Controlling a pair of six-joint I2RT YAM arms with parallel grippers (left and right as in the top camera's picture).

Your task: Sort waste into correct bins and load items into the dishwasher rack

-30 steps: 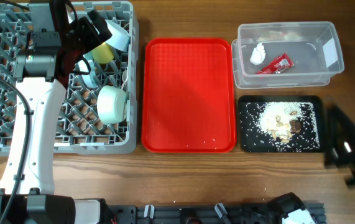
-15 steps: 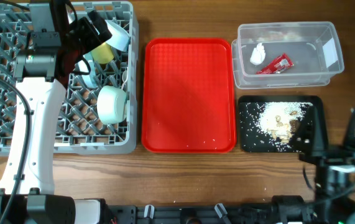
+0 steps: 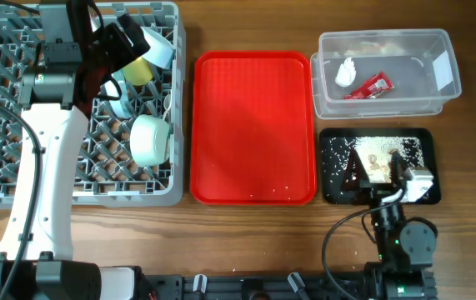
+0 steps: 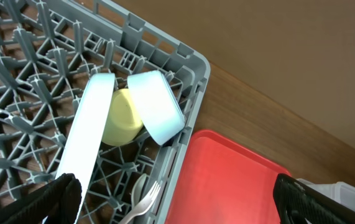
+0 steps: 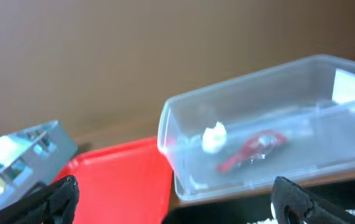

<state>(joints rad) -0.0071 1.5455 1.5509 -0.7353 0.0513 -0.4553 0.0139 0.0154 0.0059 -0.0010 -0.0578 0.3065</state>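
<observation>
Clearing both arms away looks to me like the step in hand, since the red tray (image 3: 253, 125) lies bare. Over the big grey dishwasher rack (image 3: 96, 197), my left gripper (image 4: 177, 196) hangs with its fingers spread wide and nothing between them. I want to lift it straight up before any swing, or a fingertip may catch a peg or tip the crockery. My right gripper (image 5: 177, 199) is spread wide and empty too, well above the near side of the black tray (image 3: 328, 167). That one should rise with no dip first, or it could sweep rice onto the wood. Now the look of things, big to small: the rack carries its load in the far right part, the clear tub (image 3: 425, 50) sits beyond the black tray, and both bins hold waste. In the rack a pale blue plate (image 4: 87, 134) stands on edge between pegs. The mint-green bowl (image 3: 148, 139) is tipped among the pegs on the near side of it, and the yellow cup (image 4: 124, 118) is tucked against the plate. A white fork (image 4: 141, 200) sits down in the grid; the spoon I can't pick out. The crumpled napkin (image 3: 345, 72) and red wrapper (image 3: 369, 86) lie side by side in the tub, and rice scraps (image 3: 379, 158) are scattered across the black tray.
</observation>
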